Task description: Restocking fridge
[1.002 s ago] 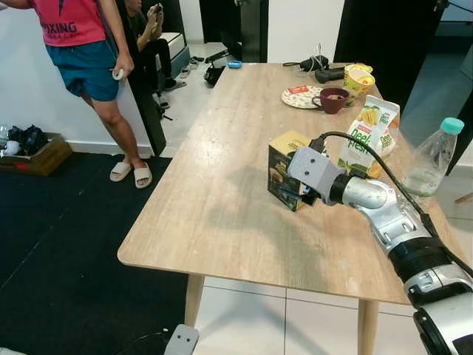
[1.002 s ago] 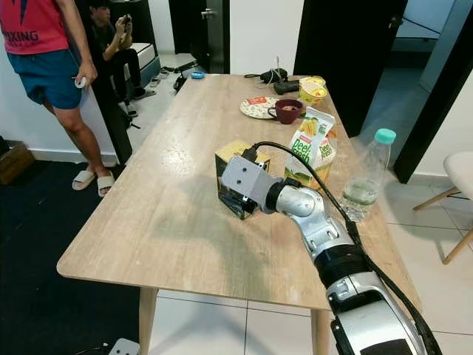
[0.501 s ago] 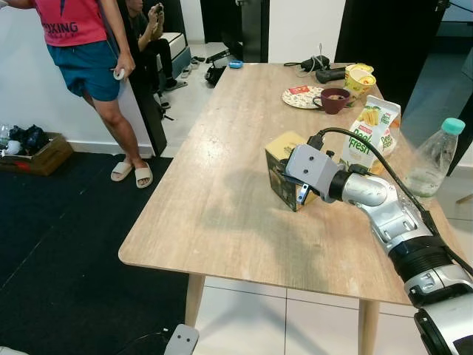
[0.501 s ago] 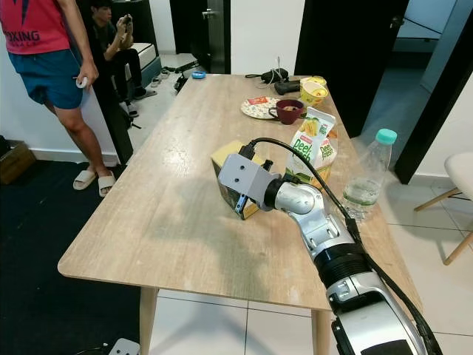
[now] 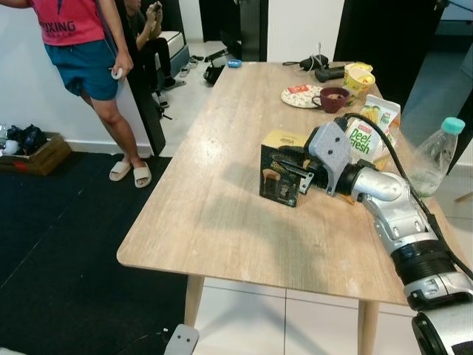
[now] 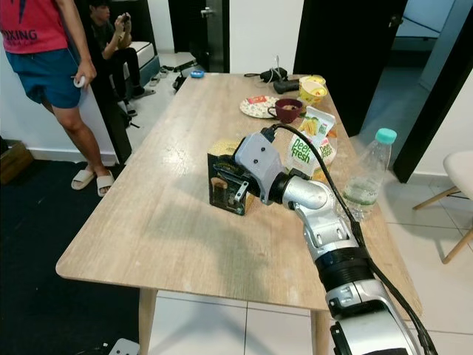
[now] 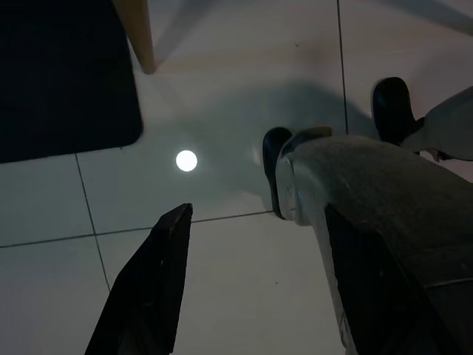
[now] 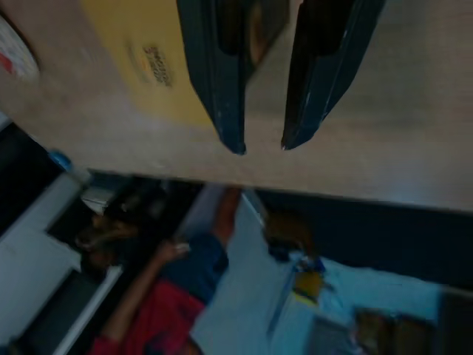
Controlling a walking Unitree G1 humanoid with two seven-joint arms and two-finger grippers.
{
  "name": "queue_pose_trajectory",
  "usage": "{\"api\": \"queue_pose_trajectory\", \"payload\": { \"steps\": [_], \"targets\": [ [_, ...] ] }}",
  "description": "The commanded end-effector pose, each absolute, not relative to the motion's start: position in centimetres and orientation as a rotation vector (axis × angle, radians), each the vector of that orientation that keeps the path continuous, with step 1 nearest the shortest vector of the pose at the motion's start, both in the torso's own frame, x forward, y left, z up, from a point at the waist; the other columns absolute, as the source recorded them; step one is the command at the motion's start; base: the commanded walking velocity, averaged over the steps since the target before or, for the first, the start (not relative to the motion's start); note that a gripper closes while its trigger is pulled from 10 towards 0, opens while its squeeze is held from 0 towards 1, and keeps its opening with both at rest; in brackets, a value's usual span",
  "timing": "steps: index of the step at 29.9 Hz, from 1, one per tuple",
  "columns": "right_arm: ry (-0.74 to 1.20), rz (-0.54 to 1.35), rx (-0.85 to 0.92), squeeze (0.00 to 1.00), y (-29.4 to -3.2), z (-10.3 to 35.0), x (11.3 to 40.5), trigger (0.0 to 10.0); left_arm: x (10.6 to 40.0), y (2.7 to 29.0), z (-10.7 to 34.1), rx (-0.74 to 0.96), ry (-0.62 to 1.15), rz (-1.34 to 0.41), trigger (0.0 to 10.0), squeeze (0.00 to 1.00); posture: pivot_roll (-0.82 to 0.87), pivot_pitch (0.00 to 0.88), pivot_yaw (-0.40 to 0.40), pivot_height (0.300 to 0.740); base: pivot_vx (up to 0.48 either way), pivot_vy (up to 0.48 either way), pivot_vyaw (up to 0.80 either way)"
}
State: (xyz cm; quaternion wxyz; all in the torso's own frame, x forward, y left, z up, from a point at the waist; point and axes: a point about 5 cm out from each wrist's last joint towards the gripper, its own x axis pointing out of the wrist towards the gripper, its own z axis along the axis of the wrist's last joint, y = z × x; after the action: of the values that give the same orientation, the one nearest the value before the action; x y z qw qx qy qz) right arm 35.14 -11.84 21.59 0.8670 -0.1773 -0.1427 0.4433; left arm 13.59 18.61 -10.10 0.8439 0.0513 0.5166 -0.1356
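A small yellow and black box (image 5: 279, 175) stands on the wooden table (image 5: 214, 200), its dark face turned toward me. My right gripper (image 5: 294, 168) reaches in from the right and is shut on the box's upper part. In the right wrist view its two dark fingers (image 8: 214, 74) lie close together with the yellow box (image 8: 148, 66) beside and between them. A green and white juice pouch (image 5: 367, 137) and a clear water bottle (image 5: 433, 158) with a teal cap stand behind the arm. My left gripper (image 7: 259, 214) hangs open above the tiled floor.
A maroon mug (image 5: 332, 99), a plate (image 5: 298, 97) and a yellow cup (image 5: 360, 78) sit at the table's far end. A person in blue shorts (image 5: 83, 59) stands at the left, another sits behind. A dark rug (image 5: 66, 244) lies left of the table.
My right gripper has turned at the wrist and swung left. The box moved with it and rotated, so its dark face now points at me.
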Motion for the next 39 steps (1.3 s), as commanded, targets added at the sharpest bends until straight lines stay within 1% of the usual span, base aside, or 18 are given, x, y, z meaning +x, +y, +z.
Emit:
{"api": "queue_pose_trajectory", "payload": {
  "steps": [1, 7, 8, 10, 11, 14, 18, 22, 23, 24, 27, 28, 29, 31, 33, 35, 37, 39],
  "targets": [
    [-0.318, 0.942, -0.333, 0.0, -11.8, 22.0, 34.9, 10.0, 13.2, 18.8, -10.2, 0.119, 1.104, -0.288, 10.0, 0.0, 0.04, 0.0, -0.001, 0.74, 0.0, 0.0, 0.0],
    [-0.29, 0.811, -0.266, 0.0, -11.9, 22.2, 36.1, 10.0, 13.3, 18.8, -10.2, 0.118, 1.104, -0.287, 10.0, 0.0, 0.04, 0.0, 0.001, 0.74, 0.0, 0.0, 0.0],
    [-0.261, 0.745, -0.25, 0.0, -12.0, 21.9, 36.7, 10.0, 13.3, 18.8, -10.2, 0.119, 1.104, -0.288, 10.0, 0.0, 0.04, 0.0, 0.001, 0.74, 0.0, 0.0, 0.0],
    [-0.261, 0.745, -0.25, 0.0, -12.0, 21.9, 36.7, 10.0, 13.3, 18.8, -10.2, 0.119, 1.104, -0.288, 10.0, 0.0, 0.04, 0.0, 0.001, 0.74, 0.0, 0.0, 0.0],
    [-0.226, 0.678, -0.246, 1.0, -12.0, 21.4, 37.2, 10.0, 13.3, 18.8, -10.2, 0.12, 1.104, -0.288, 10.0, 0.0, 0.04, 0.0, -0.002, 0.74, 0.0, 0.0, 0.0],
    [-0.158, 0.529, -0.213, 1.0, -12.3, 20.4, 38.3, 10.0, 13.2, 18.8, -10.2, 0.115, 1.103, -0.284, 10.0, 0.0, 0.04, 0.0, -0.004, 0.74, 0.0, 0.0, 0.0],
    [-0.143, 0.485, -0.215, 1.0, -12.7, 20.5, 38.6, 10.0, 13.2, 18.7, -10.2, 0.114, 1.104, -0.283, 10.0, 0.0, 0.04, 0.0, -0.004, 0.74, 0.0, 0.0, 0.0],
    [-0.077, 0.397, -0.281, 1.0, -13.6, 19.9, 39.1, 10.0, 13.2, 18.7, -10.2, 0.114, 1.106, -0.283, 10.0, 0.0, 0.04, 0.0, -0.005, 0.74, 0.0, 0.0, 0.0],
    [-0.026, 0.34, -0.339, 1.0, -14.3, 19.2, 39.3, 10.0, 13.1, 18.7, -10.3, 0.115, 1.106, -0.283, 10.0, 0.0, 0.04, 0.0, -0.007, 0.74, 0.0, 0.0, 0.0],
    [0.019, 0.287, -0.345, 0.98, -15.1, 18.6, 39.5, 10.0, 13.1, 18.7, -10.3, 0.116, 1.106, -0.283, 10.0, 0.0, 0.05, 0.0, -0.008, 0.74, 0.0, 0.0, 0.0],
    [0.019, 0.287, -0.345, 0.98, -15.1, 18.6, 39.5, 10.0, 13.1, 18.7, -10.3, 0.116, 1.106, -0.283, 10.0, 0.0, 0.05, 0.0, -0.008, 0.74, 0.0, 0.0, 0.0],
    [0.05, 0.256, -0.352, 0.39, -15.7, 18.2, 39.6, 10.0, 13.1, 18.7, -10.3, 0.116, 1.106, -0.283, 10.0, 0.0, 0.05, 0.0, -0.008, 0.74, 0.0, 0.0, 0.0],
    [0.074, 0.243, -0.343, 0.0, -16.2, 17.9, 39.6, 10.0, 13.1, 18.7, -10.3, 0.116, 1.106, -0.282, 10.0, 0.0, 0.05, 0.0, -0.008, 0.74, 0.0, 0.0, 0.0],
    [0.088, 0.238, -0.335, 0.0, -16.5, 17.8, 39.6, 10.0, 13.1, 18.7, -10.3, 0.115, 1.106, -0.282, 10.0, 0.0, 0.05, 0.0, -0.008, 0.74, 0.0, 0.0, 0.0],
    [0.14, 0.304, -0.328, 0.0, -17.0, 17.1, 39.4, 10.0, 13.1, 18.7, -10.3, 0.114, 1.106, -0.281, 10.0, 0.0, 0.05, 0.0, -0.009, 0.74, 0.0, 0.0, 0.0],
    [0.14, 0.304, -0.328, 0.0, -17.0, 17.1, 39.4, 10.0, 13.1, 18.7, -10.3, 0.114, 1.106, -0.281, 10.0, 0.0, 0.05, 0.0, -0.009, 0.74, 0.0, 0.0, 0.0],
    [0.189, 0.379, -0.295, 0.0, -17.6, 16.5, 39.0, 10.0, 13.1, 18.7, -10.3, 0.114, 1.107, -0.281, 10.0, 0.0, 0.05, 0.0, -0.008, 0.74, 0.0, 0.0, 0.0],
    [0.189, 0.379, -0.295, 0.0, -17.6, 16.5, 39.0, 10.0, 13.1, 18.7, -10.3, 0.114, 1.107, -0.281, 10.0, 0.0, 0.05, 0.0, -0.008, 0.74, 0.0, 0.0, 0.0]
  ]
}}
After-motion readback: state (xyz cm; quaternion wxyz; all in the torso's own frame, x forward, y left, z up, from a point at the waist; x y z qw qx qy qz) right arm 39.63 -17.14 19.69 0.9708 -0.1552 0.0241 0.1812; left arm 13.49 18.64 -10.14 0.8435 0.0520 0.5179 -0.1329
